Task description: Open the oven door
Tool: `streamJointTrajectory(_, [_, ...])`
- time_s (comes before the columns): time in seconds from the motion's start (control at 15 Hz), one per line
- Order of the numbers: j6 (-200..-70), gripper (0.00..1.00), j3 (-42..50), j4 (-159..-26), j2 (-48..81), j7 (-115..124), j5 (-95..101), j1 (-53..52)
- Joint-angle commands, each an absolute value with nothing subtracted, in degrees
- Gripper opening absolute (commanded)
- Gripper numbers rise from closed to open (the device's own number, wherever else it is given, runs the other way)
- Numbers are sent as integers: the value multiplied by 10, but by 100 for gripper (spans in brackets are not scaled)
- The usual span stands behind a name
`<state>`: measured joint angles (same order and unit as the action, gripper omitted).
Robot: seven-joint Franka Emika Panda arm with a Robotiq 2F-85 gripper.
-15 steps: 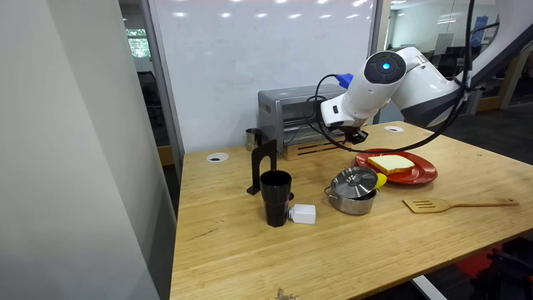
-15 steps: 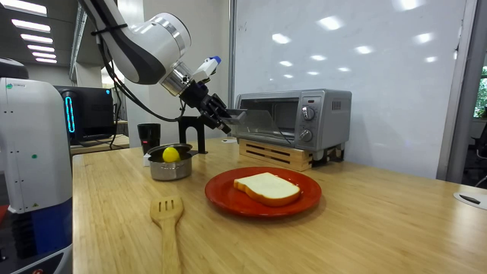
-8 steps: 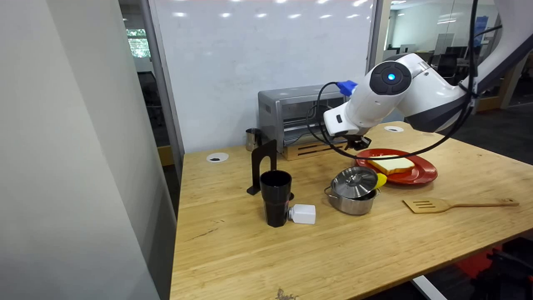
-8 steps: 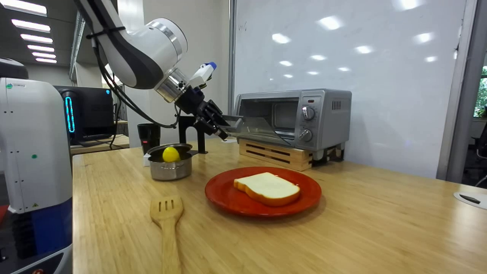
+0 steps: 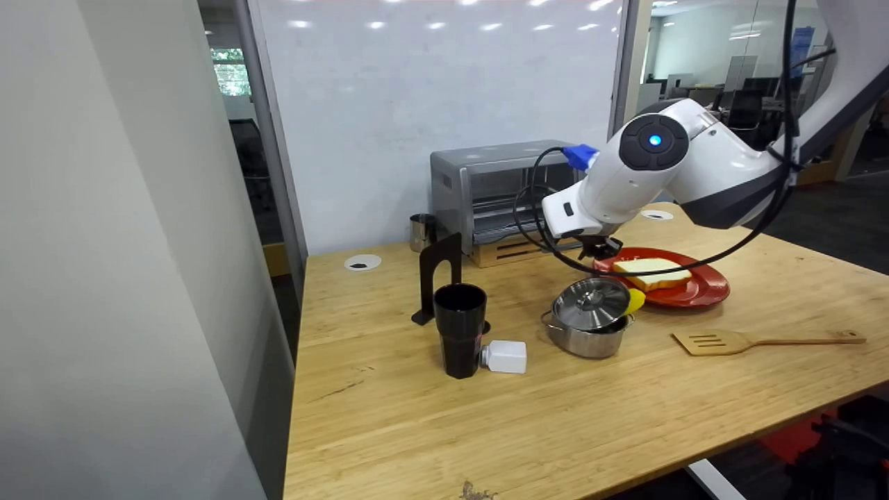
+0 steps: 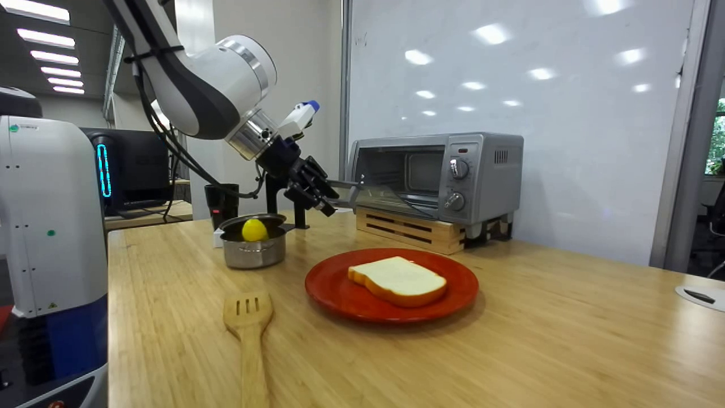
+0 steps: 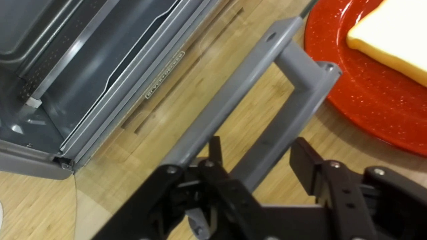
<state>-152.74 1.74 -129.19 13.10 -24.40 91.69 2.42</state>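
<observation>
The hand (image 7: 257,148) is spread, its fingers well apart on either side of the handle bar (image 7: 280,130); no firm clamp is evident, and contact cannot be confirmed. One finger points into the slot between bar and door frame (image 7: 230,95), a placement judged to serve hooking and drawing rather than pinching. The oven door (image 6: 382,198) lies directly ahead of the hand, tilted outward, its glass running back to the cavity's lower edge; opening is judged well advanced, not full. Beyond it stands the toaster oven (image 6: 465,186), raised on a slatted wooden crate (image 6: 408,229), presumably so the door can drop clear of the desk (image 6: 538,328). The red plate (image 7: 353,86) bearing bread (image 7: 393,40) rests to one side of the hand and below, likely positioned near the oven for loading.
</observation>
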Motion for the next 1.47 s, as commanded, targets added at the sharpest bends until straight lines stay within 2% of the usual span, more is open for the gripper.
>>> streamJointTrajectory(0.0, [-1516, 68, 14, -1287, 139, -228, 926, 24])
streamJointTrajectory(0.07, [-1514, 73, 14, -1288, 140, -229, 925, 24])
streamJointTrajectory(0.13, [-1512, 73, 15, -1288, 142, -228, 926, 24])
streamJointTrajectory(0.2, [-1509, 80, 15, -1289, 143, -230, 926, 24])
streamJointTrajectory(0.27, [-1508, 78, 14, -1291, 144, -231, 925, 23])
streamJointTrajectory(0.4, [-1505, 90, 14, -1296, 145, -233, 929, 23])
streamJointTrajectory(0.6, [-1500, 95, 14, -1300, 151, -237, 932, 22])
streamJointTrajectory(1.4, [-1488, 91, 11, -1308, 164, -264, 952, 18])
